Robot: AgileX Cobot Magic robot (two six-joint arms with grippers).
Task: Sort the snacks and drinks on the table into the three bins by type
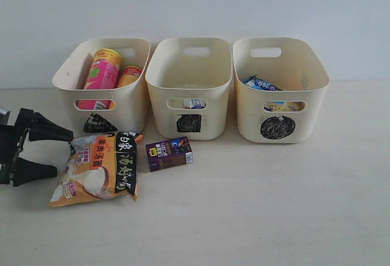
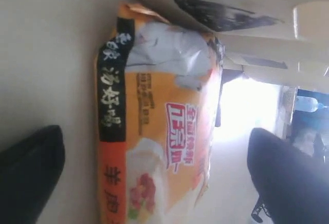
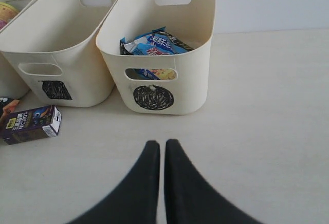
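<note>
The orange-and-white packet point(image 1: 97, 168) lies flat on the table point(image 1: 274, 205) in front of the triangle bin point(image 1: 131, 104). My left gripper point(image 1: 64, 153) is open, one finger on each side of the packet's left end. In the left wrist view the packet point(image 2: 154, 106) fills the gap between the black fingers point(image 2: 31, 172). The dark purple carton point(image 1: 169, 154) lies in front of the square bin point(image 1: 213, 104). My right gripper point(image 3: 162, 144) is shut and empty, above bare table before the circle bin point(image 3: 195, 80). It is out of the exterior view.
The triangle bin holds the pink tube point(image 1: 102, 74) and the yellow tube point(image 1: 129, 75). A blue-and-white carton point(image 1: 194, 103) shows through the square bin's slot. The blue packet point(image 1: 261, 83) lies in the circle bin point(image 1: 314, 104). A pale wall stands behind the bins.
</note>
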